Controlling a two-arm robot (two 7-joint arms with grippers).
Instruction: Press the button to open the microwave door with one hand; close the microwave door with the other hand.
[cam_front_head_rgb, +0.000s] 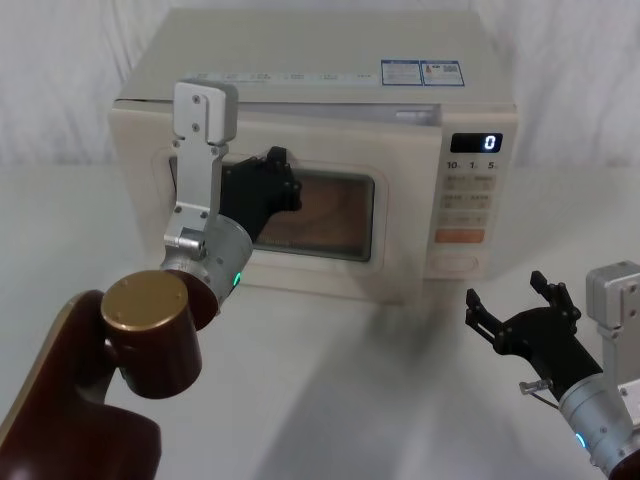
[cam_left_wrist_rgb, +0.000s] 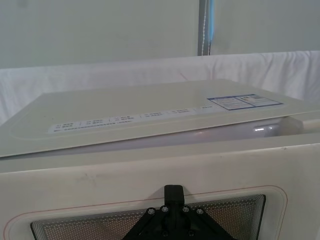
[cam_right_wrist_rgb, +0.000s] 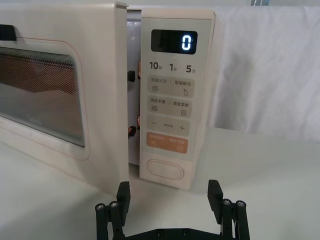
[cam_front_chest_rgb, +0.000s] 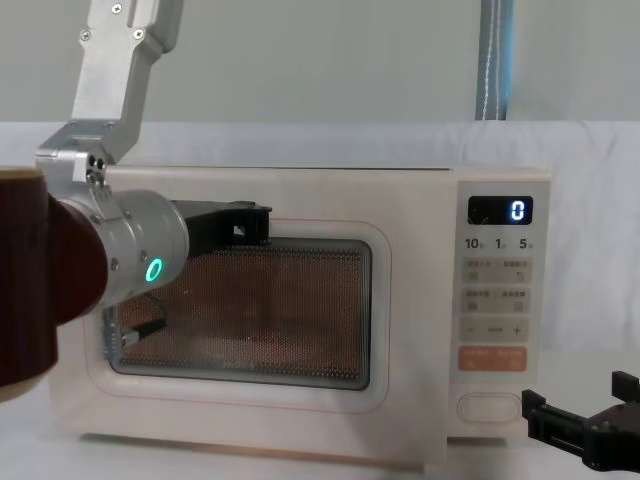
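Right wrist view shows the right gripper (cam_right_wrist_rgb: 170, 192) with its two fingers spread wide, holding nothing, before the one button (cam_right_wrist_rgb: 163, 168). The left gripper (cam_front_head_rgb: 283, 178) touches the slightly ajar microwave door (cam_front_head_rgb: 392, 240); I cannot tell its opening.

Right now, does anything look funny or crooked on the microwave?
Yes: the cream microwave door with the dark window is ajar, leaving a gap beside the control panel. The left gripper is against the door; the open right gripper hangs below the panel.

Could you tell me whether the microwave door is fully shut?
No, the microwave door is ajar: a gap shows beside the control panel; the left hand rests against it.
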